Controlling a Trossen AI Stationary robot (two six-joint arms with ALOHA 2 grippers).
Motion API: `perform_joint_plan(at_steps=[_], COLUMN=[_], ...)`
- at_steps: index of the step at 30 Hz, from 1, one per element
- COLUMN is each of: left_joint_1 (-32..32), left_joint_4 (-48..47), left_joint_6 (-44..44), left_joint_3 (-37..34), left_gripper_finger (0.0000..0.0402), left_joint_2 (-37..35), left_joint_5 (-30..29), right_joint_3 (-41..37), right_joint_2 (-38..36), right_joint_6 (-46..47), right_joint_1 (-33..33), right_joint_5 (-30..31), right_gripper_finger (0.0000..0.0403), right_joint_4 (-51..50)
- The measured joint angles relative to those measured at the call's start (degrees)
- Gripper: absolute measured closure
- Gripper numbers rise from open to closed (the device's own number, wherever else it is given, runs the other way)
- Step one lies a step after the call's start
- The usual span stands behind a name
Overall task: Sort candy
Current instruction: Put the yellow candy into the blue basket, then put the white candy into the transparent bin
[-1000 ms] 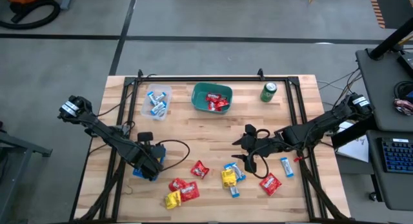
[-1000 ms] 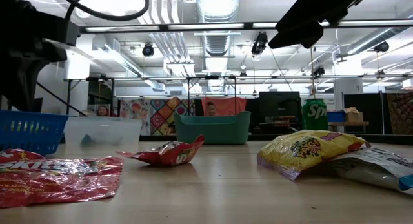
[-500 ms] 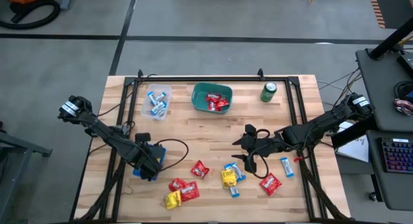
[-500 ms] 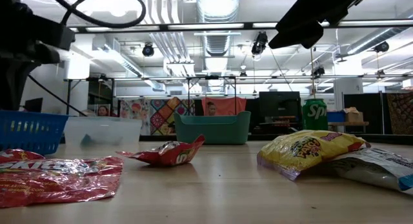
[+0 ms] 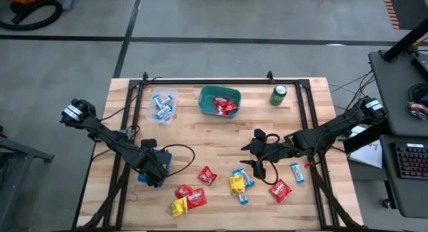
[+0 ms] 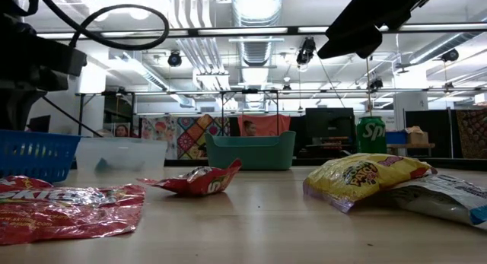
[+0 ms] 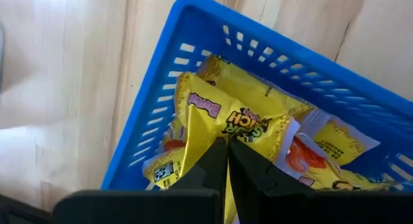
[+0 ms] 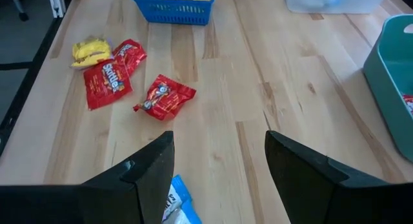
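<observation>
- You are working on a pale wood plank surface [image 5: 200,138] with a black frame round it, standing on a grey floor; a desk with a keyboard [image 5: 409,161] sits past its right edge.
- Looking level across the surface, you see a big room with ceiling pipes, strip lights and a patchwork hanging at the back.
- Along the far edge stand a clear tub [image 5: 162,105] of blue-and-white sweets, a teal bin [image 5: 219,101] of red packets and a green can [image 5: 278,95].
- The blue basket [image 5: 152,166] sits near the left edge and holds yellow packets [image 7: 239,117].
- Your left hand [image 5: 155,172] is over that basket, fingers [image 7: 216,169] pressed together and tips down among the yellow packets; you cannot tell if one is pinched.
- Your right hand [image 5: 252,146] hovers mid-surface, fingers [image 8: 151,169] spread wide, nothing between them.
- Loose candy lies toward the near edge: red packets [image 5: 206,175], a yellow one [image 5: 178,206], another yellow [image 5: 236,184] beside blue-and-white wrappers [image 5: 297,172].
- Against a second ago, the candy, tubs and right arm sit where they were; only the left hand, with its cable loop, has sunk a little.
- Readable: "Skittles" on a red packet [image 8: 106,84], "Sp…" on the can [image 6: 371,135], part of "PATCH" on a yellow packet in the basket.
</observation>
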Motion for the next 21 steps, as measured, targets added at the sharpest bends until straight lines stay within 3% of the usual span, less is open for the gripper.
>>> perform_joint_plan(at_steps=[6,10,14,21], left_joint_1=[-0.02,-0.02,-0.02,-0.02], left_joint_4=[-3.93,-4.22,0.63,17.53], left_joint_6=[0.39,0.62,3.24,15.42], left_joint_3=[5.53,10.28,14.51,16.04], left_gripper_finger=[0.0401,0.0402,0.0402,0.0402], left_joint_2=[-0.15,-0.39,-0.3,-0.04], left_joint_5=[-0.41,-4.08,-10.86,-27.5], right_joint_3=[0.51,0.57,0.57,0.61], right_joint_2=[0.0,0.0,0.0,0.4], right_joint_6=[3.69,9.88,18.52,36.36], right_joint_1=[0.0,0.0,0.0,0.36], right_joint_5=[-0.01,-1.18,-7.61,-15.33], right_gripper_finger=[0.0172,0.0172,0.0172,0.0172], right_joint_4=[-0.18,-0.95,-3.76,-14.24])
